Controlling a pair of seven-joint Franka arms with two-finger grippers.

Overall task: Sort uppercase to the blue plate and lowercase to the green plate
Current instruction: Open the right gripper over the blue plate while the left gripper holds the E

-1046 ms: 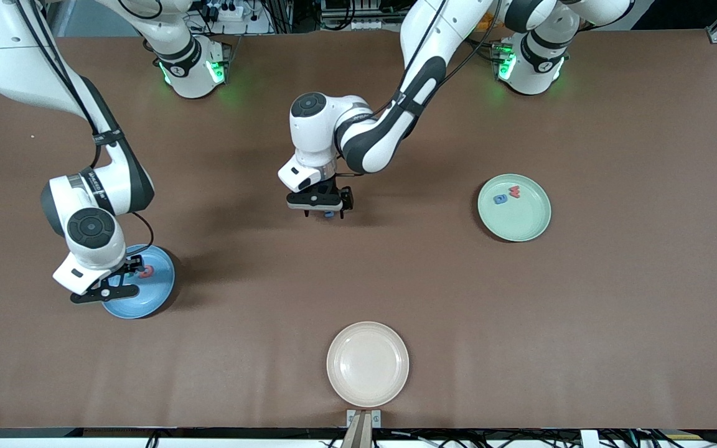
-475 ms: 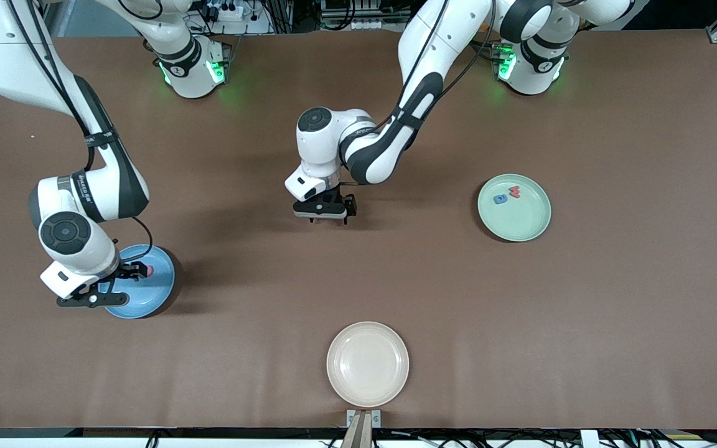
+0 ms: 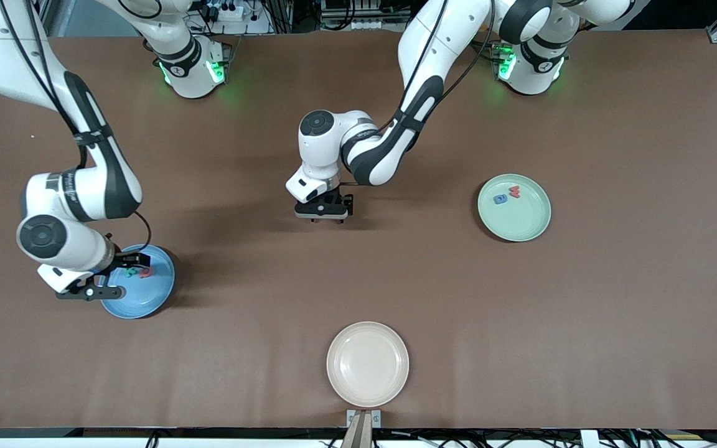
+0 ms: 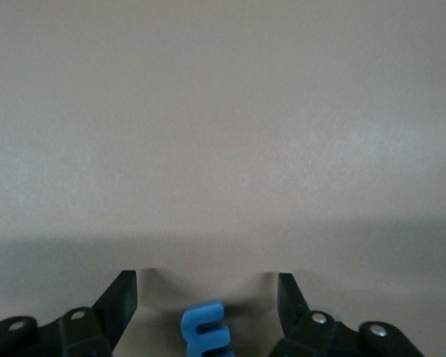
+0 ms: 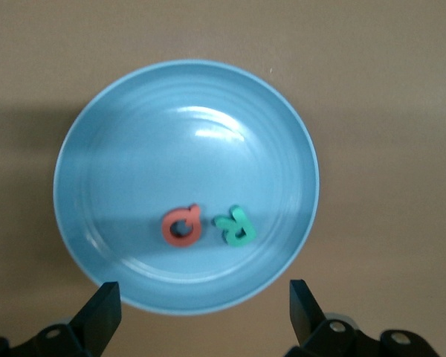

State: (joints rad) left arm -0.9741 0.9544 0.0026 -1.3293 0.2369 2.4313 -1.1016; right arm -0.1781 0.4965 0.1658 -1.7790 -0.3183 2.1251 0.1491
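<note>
On the table's middle the left gripper [image 4: 207, 297] straddles a blue letter [image 4: 206, 329] – fingers apart, untouching – while the right gripper [image 5: 204, 309], spread empty, hangs over the blue plate [image 5: 119, 149] holding red Q [image 5: 182, 224] and teal R [image 5: 236, 227].

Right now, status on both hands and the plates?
Left hand down mid-table, fingers astride a blue letter, not gripped yet. Right hand open over blue plate: red Q, teal R in. Nothing blocking.
</note>
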